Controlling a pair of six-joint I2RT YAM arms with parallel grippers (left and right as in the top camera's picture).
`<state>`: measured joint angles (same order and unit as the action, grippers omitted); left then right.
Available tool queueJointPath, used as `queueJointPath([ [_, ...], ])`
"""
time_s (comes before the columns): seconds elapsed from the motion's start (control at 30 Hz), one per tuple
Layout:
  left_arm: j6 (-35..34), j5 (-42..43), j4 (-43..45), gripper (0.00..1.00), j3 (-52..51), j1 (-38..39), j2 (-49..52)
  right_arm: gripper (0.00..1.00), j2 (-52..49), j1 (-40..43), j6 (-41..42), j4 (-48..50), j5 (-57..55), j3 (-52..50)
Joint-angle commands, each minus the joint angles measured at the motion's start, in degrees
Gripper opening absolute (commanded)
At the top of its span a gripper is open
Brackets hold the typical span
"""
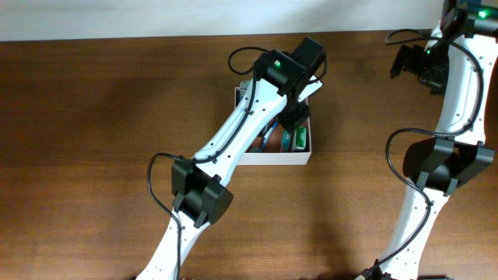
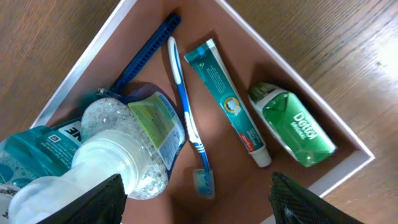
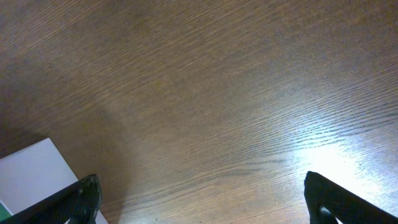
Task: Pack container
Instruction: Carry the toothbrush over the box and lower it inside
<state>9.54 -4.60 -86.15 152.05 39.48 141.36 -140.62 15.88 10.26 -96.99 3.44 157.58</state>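
Observation:
The container [image 1: 299, 159] is a square shallow box with white walls and a reddish-brown inside, at the table's middle. In the left wrist view its rim [image 2: 81, 68] frames a blue razor [image 2: 146, 50], a blue toothbrush [image 2: 186, 118], a teal toothpaste tube [image 2: 227, 102], a green soap packet [image 2: 292, 124] and a clear bottle with a white cap [image 2: 124, 149]. My left gripper [image 2: 199, 202] is open and empty, hovering over the box inside [image 1: 296, 117]. My right gripper [image 3: 199, 199] is open and empty over bare wood, at the far right back [image 1: 416, 66].
The table is dark wood [image 1: 93, 117]. A white corner [image 3: 34, 171] shows at the lower left of the right wrist view. The left arm [image 1: 226, 148] crosses over the box's left side. The right arm [image 1: 443, 163] stands along the right edge.

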Motion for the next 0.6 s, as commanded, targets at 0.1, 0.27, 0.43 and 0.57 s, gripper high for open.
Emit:
queueJointPath([
  [0.1, -1.81, 9.81, -0.37, 0.75, 10.73, 0.63, -5.73, 0.98, 1.03, -0.07, -0.42, -0.31, -0.72, -0.31],
  [0.27, -2.40, 14.03, -2.86, 0.76, 17.25, 0.63, -13.09, 0.98, 1.03, -0.07, -0.42, -0.31, -0.74, -0.31],
  [0.43, -8.61, 4.13, -8.15, 0.86, 17.92, -0.39, -21.22, 0.98, 1.03, -0.07, -0.42, -0.31, -0.74, -0.31],
  [0.57, -14.12, -1.62, -10.54, 0.86, 16.98, -2.75, -27.87, 0.98, 1.03, -0.07, -0.42, -0.31, -0.74, -0.31],
])
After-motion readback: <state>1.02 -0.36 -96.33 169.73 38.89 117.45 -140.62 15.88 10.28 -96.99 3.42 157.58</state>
